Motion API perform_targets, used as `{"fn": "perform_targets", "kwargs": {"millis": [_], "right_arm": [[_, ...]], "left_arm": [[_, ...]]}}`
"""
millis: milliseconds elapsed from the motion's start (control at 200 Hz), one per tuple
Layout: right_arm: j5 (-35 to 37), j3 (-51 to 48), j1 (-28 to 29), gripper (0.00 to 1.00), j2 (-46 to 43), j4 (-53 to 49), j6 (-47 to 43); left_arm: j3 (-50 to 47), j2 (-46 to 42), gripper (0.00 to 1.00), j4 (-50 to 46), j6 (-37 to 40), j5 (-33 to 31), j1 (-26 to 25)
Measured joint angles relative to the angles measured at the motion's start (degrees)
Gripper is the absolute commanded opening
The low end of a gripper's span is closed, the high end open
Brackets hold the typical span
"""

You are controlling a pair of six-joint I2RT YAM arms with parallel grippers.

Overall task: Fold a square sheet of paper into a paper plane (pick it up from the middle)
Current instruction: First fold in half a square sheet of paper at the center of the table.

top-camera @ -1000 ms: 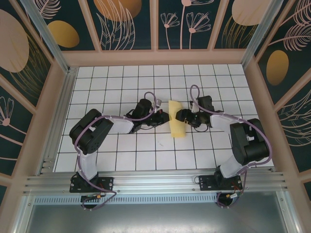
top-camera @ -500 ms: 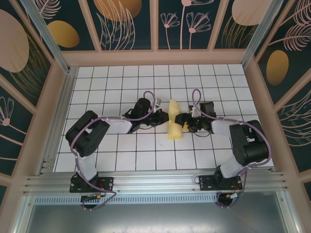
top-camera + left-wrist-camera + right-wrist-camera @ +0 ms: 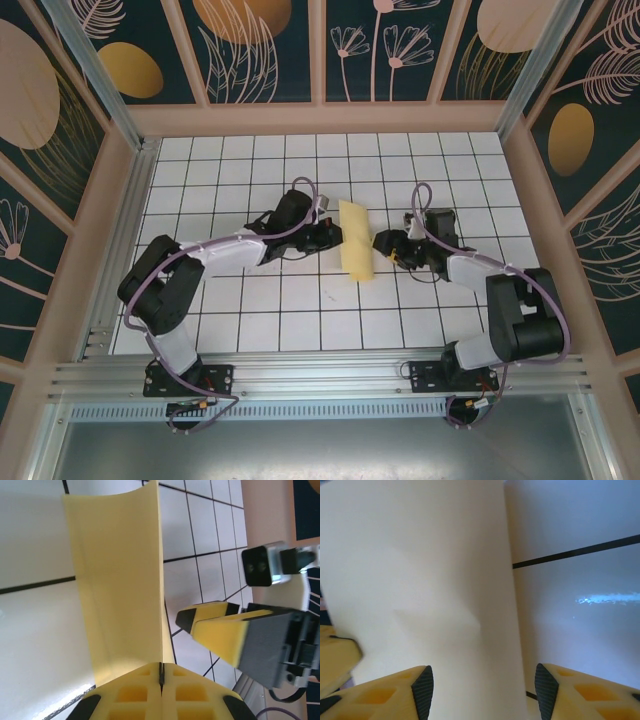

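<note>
The square sheet of paper (image 3: 355, 240) is pale yellow and doubled over into a narrow strip in the middle of the tiled floor. My left gripper (image 3: 330, 236) is shut on its left edge. In the left wrist view the yellow pads (image 3: 140, 692) meet on the paper (image 3: 117, 580), which curves away from them. My right gripper (image 3: 384, 243) stands open just right of the strip, apart from it. In the right wrist view the paper (image 3: 420, 580) lies ahead, its right edge running between the open fingertips (image 3: 422, 686). The right gripper (image 3: 210, 625) also appears in the left wrist view.
White tiled floor (image 3: 250, 180) with black grid lines, walled by dark panels in pink frames (image 3: 320, 118) at the back and sides. An aluminium rail (image 3: 320, 375) runs along the near edge by the arm bases.
My right gripper has drawn back to the right, off the paper, and its jaws have narrowed. The left arm has risen a little, and the paper now reads as a straighter strip.
</note>
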Motion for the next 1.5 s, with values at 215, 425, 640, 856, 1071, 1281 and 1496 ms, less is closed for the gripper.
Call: {"fn": "perform_targets", "kwargs": {"millis": [215,425,640,856,1071,1281,1496], "right_arm": [[3.13,1.49,0.26,0.37,3.96,-1.01,1.11],[3.67,4.31,3.28,0.35,8.87,-1.73,1.38],[3.02,4.81,6.91,0.36,10.62,-1.7,1.38],[3.96,4.81,6.62,0.38,10.58,-2.36,1.33],[9.25,4.37,5.01,0.42,5.7,-6.47,0.63],[13.44,2.93,2.49,0.53,-1.86,-9.49,-0.7],[13.0,2.78,2.01,0.67,-2.8,-9.49,-1.31]], "left_arm": [[3.17,-0.96,0.0,-4.52,1.44,-1.29,-0.76],[7.85,-0.35,0.0,-6.54,1.53,-0.55,-2.25],[10.4,2.03,0.0,-4.44,0.22,1.64,-2.95],[10.32,3.93,0.0,-3.93,-0.17,1.99,-2.93],[10.27,7.28,0.0,-4.0,0.13,1.51,-2.93],[10.6,9.44,0.0,-5.01,1.7,1.38,-2.73],[11.63,11.15,0.0,-6.01,4.11,3.28,-0.85]]}}
